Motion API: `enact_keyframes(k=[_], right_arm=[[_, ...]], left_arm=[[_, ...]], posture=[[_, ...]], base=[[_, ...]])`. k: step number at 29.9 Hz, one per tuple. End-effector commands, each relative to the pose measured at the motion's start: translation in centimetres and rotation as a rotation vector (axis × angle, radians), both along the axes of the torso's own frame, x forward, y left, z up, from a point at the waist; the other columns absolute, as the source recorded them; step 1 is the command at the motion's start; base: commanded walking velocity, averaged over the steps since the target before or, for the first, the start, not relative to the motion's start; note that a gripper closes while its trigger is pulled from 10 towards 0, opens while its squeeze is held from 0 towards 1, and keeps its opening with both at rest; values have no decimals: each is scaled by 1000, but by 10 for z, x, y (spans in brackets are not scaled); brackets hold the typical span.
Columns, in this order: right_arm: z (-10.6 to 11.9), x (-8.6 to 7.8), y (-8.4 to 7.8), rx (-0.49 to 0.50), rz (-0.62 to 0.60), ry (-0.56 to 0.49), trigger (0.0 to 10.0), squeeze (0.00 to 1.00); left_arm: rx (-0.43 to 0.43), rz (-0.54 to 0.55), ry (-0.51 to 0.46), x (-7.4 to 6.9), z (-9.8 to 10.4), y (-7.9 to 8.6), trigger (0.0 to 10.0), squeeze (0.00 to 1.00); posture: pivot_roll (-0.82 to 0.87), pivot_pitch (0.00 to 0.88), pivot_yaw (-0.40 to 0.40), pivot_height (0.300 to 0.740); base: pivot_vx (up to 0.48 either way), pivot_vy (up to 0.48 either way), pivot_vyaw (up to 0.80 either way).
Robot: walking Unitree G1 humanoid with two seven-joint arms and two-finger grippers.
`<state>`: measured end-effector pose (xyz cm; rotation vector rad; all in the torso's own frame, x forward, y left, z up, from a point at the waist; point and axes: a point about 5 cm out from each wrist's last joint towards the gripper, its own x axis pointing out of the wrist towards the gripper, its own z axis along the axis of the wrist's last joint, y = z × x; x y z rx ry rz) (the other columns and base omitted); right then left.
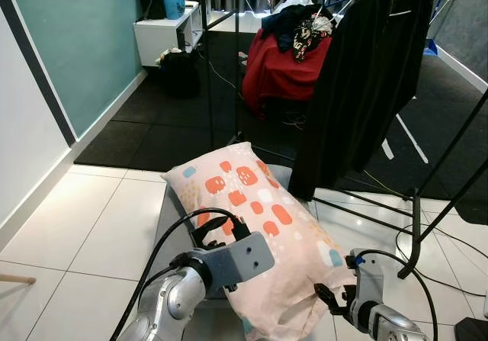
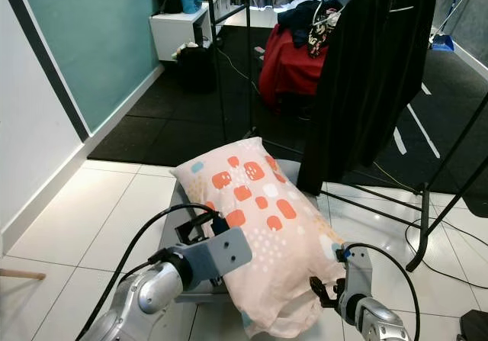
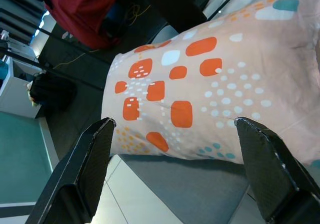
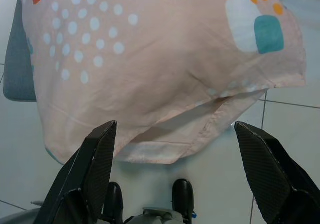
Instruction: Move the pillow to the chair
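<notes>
Both grippers are standing spread wide, holding nothing. The left gripper (image 3: pixel 172 169) is hovering just beside the pillow's (image 1: pixel 259 226) near left edge; the right gripper (image 4: pixel 175 176) is hanging at its drooping near end. The pillow, pale pink with orange and teal patches, is lying on the grey chair (image 1: pixel 171 219), overhanging its front.

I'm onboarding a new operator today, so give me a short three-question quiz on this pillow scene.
1. True or false: the pillow rests on the grey chair seat.
2. The left gripper is: A open, B shut on the pillow, C shut on nothing.
3. What colour is the garment heaped behind the black clothes on the drying rack?

Key: 1 true; 2 A; 3 red.
</notes>
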<state>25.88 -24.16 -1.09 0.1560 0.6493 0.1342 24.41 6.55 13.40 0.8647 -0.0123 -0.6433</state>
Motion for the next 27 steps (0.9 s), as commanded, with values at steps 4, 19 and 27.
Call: enact_keyframes(k=[4,19,27], right_arm=[[-2,-3,-2,8,-17,11,10000,0],[-2,-3,-1,12,-23,13,10000,0],[-1,-3,-4,9,-34,13,10000,0]], left_arm=[[8,9,15,-2,-2,2,10000,0],[10,10,16,-3,-1,4,10000,0],[8,10,17,-3,-1,3,10000,0]], posture=[[-124,79,-20,740],[-152,73,-10,740],[-173,78,-9,740]], base=[[0,0,0],[0,0,0],[0,0,0]])
